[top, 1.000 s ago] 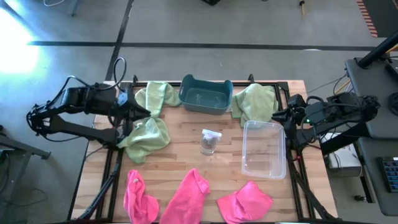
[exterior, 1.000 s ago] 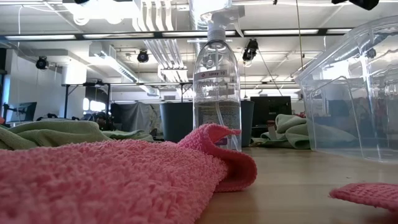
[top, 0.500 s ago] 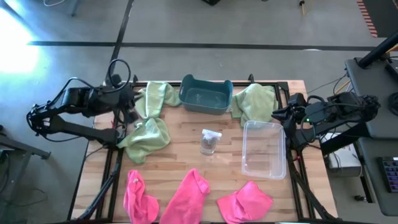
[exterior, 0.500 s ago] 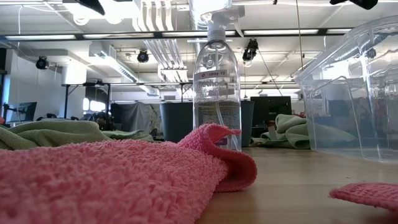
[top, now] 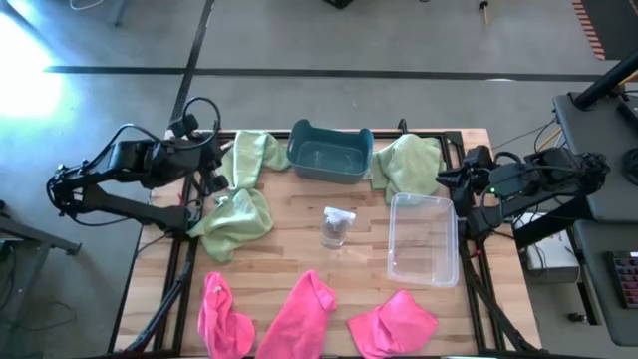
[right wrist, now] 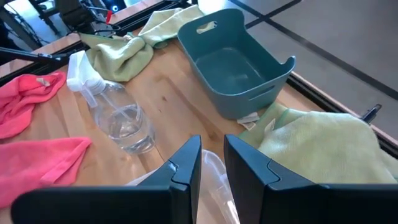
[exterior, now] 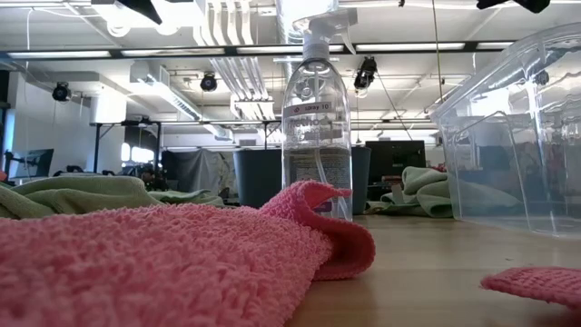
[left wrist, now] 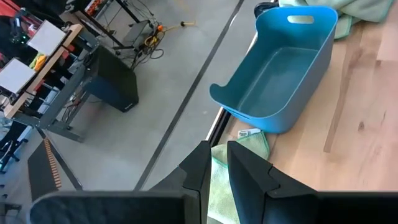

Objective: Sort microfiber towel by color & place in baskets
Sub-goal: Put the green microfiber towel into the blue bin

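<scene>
**A:** How far along is the sorting?

**B:** By my reading, nothing is done yet. The opaque teal-blue plastic tub (top: 330, 152) at the far edge of the wooden tabletop (top: 289, 244) is empty, and so is the clear see-through plastic tub (top: 424, 239) on the right.

**A:** And the cloths?

**B:** All six lie loose. Three light green microfibre towels: one left of the teal tub (top: 251, 157), one nearer the left edge (top: 233, 221), one right of the teal tub (top: 409, 164). Three bright pink towels (top: 307, 314) line the near edge. A small clear spray bottle (top: 337, 226) stands between the tubs.

**A:** The arms?

**B:** The left gripper (top: 213, 175) hovers by the far-left green towel, jaws nearly pressed together, holding nothing. The right gripper (top: 446, 181) waits beside the right green towel, jaws likewise close and empty.
</scene>
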Controlling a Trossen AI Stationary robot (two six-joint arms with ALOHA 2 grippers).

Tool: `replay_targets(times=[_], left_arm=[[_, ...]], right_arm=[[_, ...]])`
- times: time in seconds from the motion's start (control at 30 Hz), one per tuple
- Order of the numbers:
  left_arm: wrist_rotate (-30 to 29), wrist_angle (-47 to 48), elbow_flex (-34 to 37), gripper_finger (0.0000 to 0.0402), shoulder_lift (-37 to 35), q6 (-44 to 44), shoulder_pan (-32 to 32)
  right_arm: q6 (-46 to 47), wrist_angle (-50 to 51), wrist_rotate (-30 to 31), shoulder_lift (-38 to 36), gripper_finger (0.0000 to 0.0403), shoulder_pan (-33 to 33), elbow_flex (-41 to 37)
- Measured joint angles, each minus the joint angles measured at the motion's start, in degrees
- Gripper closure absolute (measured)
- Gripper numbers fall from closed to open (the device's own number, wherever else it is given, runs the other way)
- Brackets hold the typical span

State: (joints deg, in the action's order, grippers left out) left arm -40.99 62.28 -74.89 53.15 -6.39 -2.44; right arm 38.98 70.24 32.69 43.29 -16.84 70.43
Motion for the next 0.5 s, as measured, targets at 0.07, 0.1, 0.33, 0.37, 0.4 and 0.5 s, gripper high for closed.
replay_targets(times=[0.07,0.1,0.33,0.37,0.4,0.5], left_arm=[[0.0,0.0,0.0,0.0364,0.8,0.0,0.0],[0.0,0.0,0.0,0.0364,1.3,0.0,0.0],[0.0,0.2,0.0,0.0364,4.4,0.8,0.0],[0.0,0.6,0.0,0.0364,4.7,2.0,0.0],[0.0,1.5,0.0,0.0364,5.0,3.3,-0.1],[0.0,6.4,0.0,0.0364,5.7,8.8,-0.1]], right_arm=[[-0.1,0.0,0.5,0.0,0.0339,0.0,0.0],[-0.1,0.0,0.5,0.0,0.0339,0.0,0.0],[0.0,-0.2,1.0,0.0,0.0339,0.0,0.0],[0.0,-0.2,1.0,0.0,0.0339,0.0,0.0],[0.0,-0.2,1.0,0.2,0.0339,0.0,0.0],[0.5,-0.2,1.0,0.7,0.0339,0.0,0.0]])
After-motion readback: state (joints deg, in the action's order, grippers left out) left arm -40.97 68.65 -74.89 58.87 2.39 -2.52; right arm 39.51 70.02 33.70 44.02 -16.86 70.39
